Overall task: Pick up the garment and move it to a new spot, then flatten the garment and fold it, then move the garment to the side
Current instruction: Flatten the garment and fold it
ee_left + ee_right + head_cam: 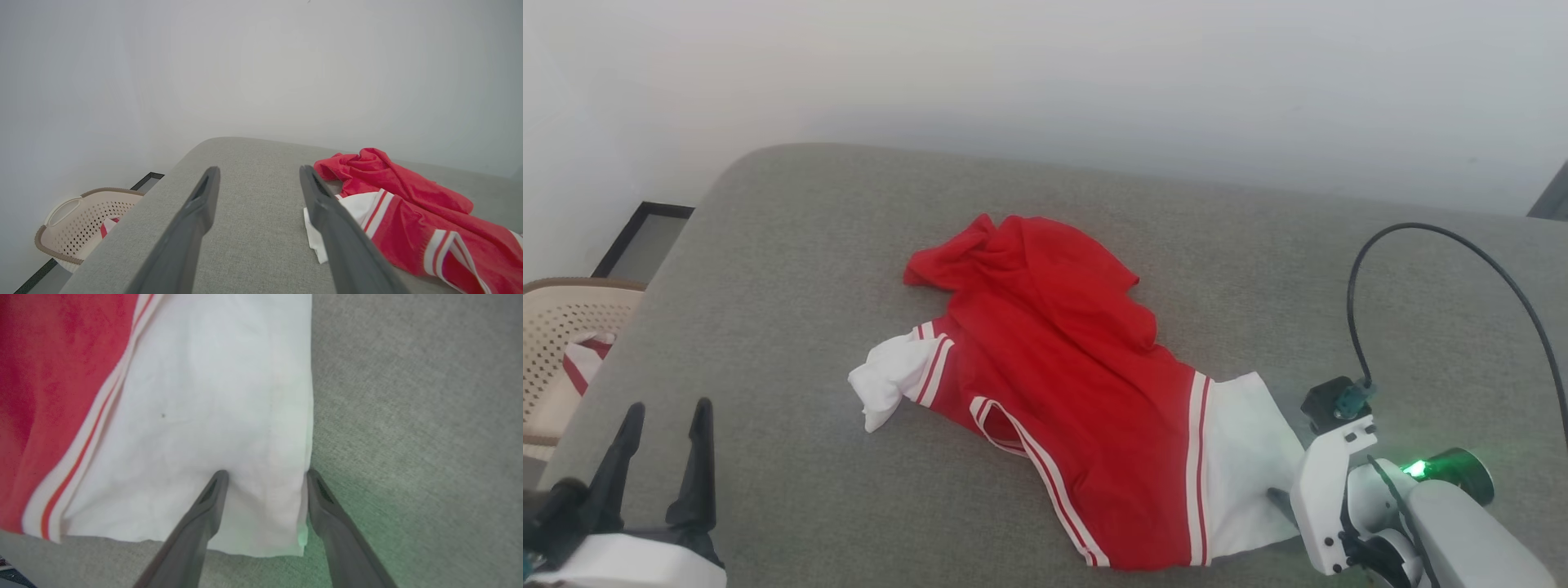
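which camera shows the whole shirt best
The head view: the whole garment lies crumpled on the grey cushion, nothing cut off. The left wrist view catches one side, partly behind the left pincer. The right wrist view is a close-up of one white sleeve.

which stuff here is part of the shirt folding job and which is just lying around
Job: the garment, the open right gripper at its white sleeve, the open left gripper, the grey cushion under it.
Lying about: the basket, the red-and-white cloth in it.
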You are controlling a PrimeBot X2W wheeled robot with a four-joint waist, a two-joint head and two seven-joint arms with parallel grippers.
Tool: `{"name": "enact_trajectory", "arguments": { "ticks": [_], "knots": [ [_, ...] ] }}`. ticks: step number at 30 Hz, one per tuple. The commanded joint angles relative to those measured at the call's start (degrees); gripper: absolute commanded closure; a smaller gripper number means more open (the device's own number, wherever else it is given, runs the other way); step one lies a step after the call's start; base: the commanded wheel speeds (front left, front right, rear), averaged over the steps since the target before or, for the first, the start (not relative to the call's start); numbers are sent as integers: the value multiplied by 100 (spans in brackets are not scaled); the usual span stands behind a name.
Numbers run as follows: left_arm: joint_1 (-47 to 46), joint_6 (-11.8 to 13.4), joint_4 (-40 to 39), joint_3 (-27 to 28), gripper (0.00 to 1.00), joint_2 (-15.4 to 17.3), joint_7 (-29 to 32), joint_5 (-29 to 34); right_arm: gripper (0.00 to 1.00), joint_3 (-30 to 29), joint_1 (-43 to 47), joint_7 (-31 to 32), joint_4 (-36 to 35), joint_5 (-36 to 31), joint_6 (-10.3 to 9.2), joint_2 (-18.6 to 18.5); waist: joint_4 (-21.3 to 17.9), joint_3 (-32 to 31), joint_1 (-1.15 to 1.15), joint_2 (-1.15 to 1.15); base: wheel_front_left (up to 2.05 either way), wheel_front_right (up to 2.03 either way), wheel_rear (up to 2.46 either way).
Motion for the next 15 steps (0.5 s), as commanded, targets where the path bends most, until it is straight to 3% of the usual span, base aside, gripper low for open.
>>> {"name": "enact_trajectory", "arguments": {
  "ticks": [1,7,15],
  "knots": [
    [85,-108,43,148,0,-119,-26,112,100,139,43,16,158,27,1,5,23,-4,0,0,0,0,0],
    [129,-446,121,611,0,-590,-26,407,100,299,-245,-127,341,192,-7,-148,42,45,0,0,0,0,0],
    [52,-601,92,897,0,-885,-26,613,100,70,-671,-309,424,223,-5,-576,-33,128,0,0,0,0,0]
  ]
}}
